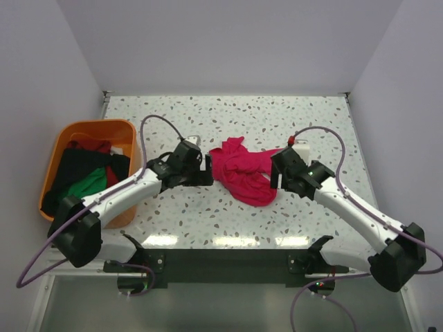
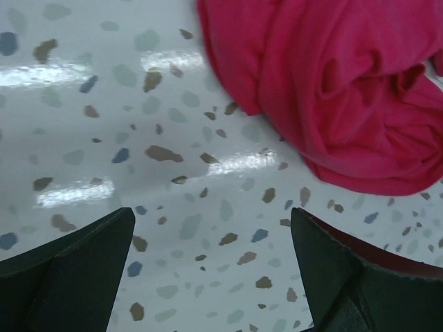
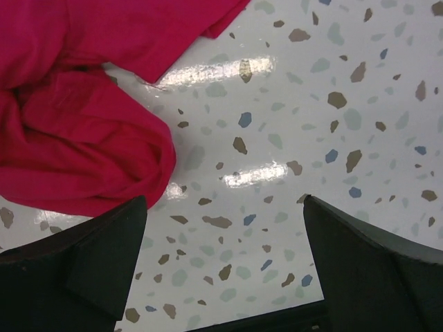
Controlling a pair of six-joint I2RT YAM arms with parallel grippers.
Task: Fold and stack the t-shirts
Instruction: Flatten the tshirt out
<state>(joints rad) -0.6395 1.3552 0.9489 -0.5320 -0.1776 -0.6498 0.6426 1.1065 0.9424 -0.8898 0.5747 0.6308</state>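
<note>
I am working in what looks like a robot test cell in a lab: a speckled table [image 1: 208, 117] closed in by plain pale walls [image 1: 228, 41] on three sides, the left arm [image 1: 124, 194] and right arm [image 1: 353, 207] bolted at its near edge, purple cables [image 1: 28, 271] hanging loose.

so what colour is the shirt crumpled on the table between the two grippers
The t-shirt is plain bright crimson-pink with no print, clearest in the left wrist view.

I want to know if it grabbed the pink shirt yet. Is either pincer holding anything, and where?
Nothing is held. The left pincer and right pincer are both open and empty, beside the crumpled pink shirt.
</note>
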